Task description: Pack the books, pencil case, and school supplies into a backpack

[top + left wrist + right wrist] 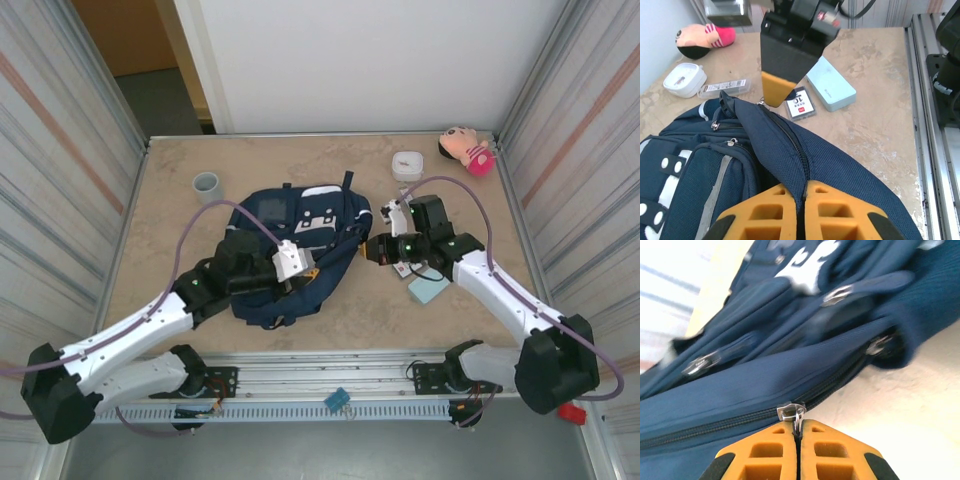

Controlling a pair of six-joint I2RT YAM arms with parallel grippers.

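Mottled beige tabletop (170, 225); left end effector (800, 192) pinches woven navy backpack (840, 170), right end effector (797, 429) metal zip-pull (791, 411).

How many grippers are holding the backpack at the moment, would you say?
2: the left gripper pinches the backpack along its zip; the right gripper holds a zip pull.

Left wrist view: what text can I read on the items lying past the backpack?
"10", black, on the small white packet; its red mark is too small to read.
Print on the narrow grey-white bar: too small to read.
Faint marking on the teal pencil case: unreadable.
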